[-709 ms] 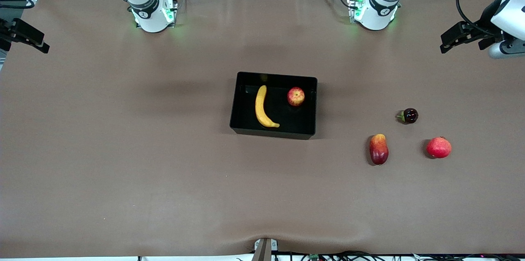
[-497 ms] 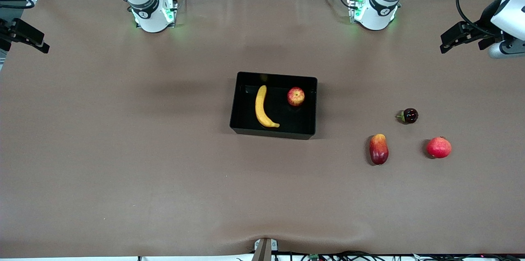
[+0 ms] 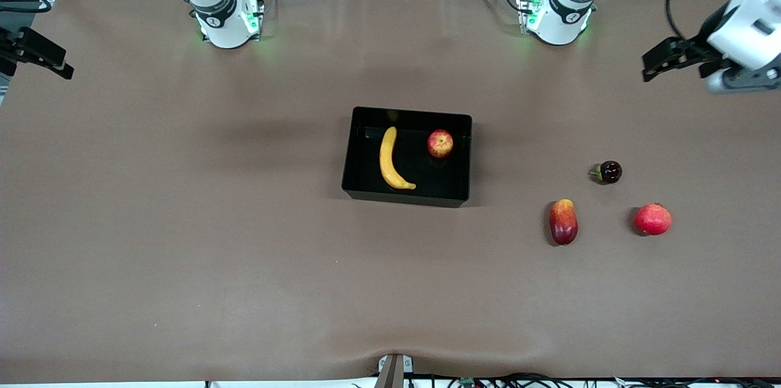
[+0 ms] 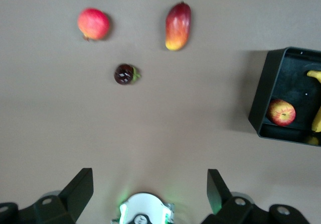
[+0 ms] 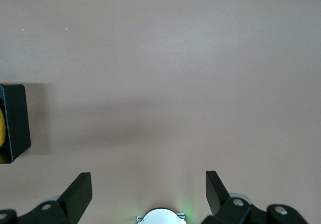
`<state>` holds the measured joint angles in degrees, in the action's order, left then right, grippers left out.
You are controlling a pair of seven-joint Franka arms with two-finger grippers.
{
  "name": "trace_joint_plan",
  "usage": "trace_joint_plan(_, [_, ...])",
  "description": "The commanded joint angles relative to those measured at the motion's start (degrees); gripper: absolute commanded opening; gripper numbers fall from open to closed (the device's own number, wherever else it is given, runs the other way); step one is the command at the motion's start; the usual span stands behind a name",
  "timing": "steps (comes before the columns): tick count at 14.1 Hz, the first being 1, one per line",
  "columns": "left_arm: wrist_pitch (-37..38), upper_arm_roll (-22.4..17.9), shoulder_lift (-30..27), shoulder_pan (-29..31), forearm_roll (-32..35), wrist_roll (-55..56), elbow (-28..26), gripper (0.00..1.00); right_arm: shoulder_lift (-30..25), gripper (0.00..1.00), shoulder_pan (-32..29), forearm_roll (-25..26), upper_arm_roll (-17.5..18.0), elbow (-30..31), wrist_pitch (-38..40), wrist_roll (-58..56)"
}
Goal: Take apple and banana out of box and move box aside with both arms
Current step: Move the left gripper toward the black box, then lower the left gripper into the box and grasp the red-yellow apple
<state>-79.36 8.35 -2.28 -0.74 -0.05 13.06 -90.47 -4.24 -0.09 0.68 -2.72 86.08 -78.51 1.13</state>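
Box (image 3: 360, 153), glossy black, low-walled, mid-table; we note curved yellow banana (image 3: 389, 160) and round streaked apple (image 3: 440, 143) inside. Left gripper (image 4: 150, 194) and right gripper (image 5: 148, 193) spread wide, empty, over bare tabletop.

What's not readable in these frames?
- Banana: right wrist view shows only a sliver, cut off by the picture edge and the box wall.
- Right pincer: front view's edge cuts most of it off.
- Dark round fruit: out of sight in the right wrist view.
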Motion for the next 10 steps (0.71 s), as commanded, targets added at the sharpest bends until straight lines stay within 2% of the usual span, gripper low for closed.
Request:
trace_joint_plan(1, [-0.4, 4.9, 3.2, -1.0, -2.4, 12.5, 0.2, 1.0, -0.4, 1.0, 0.4, -0.9, -0.3, -0.4, 0.2, 0.0])
trace_joint_plan(3, [-3.8, 10.5, 6.0, -1.0, -2.3, 26.0, -0.3, 1.0, -0.4, 1.0, 0.4, -0.9, -0.3, -0.4, 0.2, 0.0])
trace_joint_plan(5, [-8.2, 14.5, 8.6, -1.0, -1.9, 34.7, -2.1, 1.0, -0.4, 1.0, 0.3, -0.9, -0.4, -0.4, 0.2, 0.0])
trace_joint_plan(8, [-22.9, 18.4, 9.0, -2.6, -1.4, 45.2, -12.9, 1.0, -0.4, 1.0, 0.2, -0.9, -0.4, -0.4, 0.1, -0.2])
trace_joint_plan(10, [-29.9, 18.9, 9.6, -4.8, 1.4, 52.7, -18.1, 1.0, -0.4, 1.0, 0.3, -0.9, -0.4, -0.4, 0.1, -0.1])
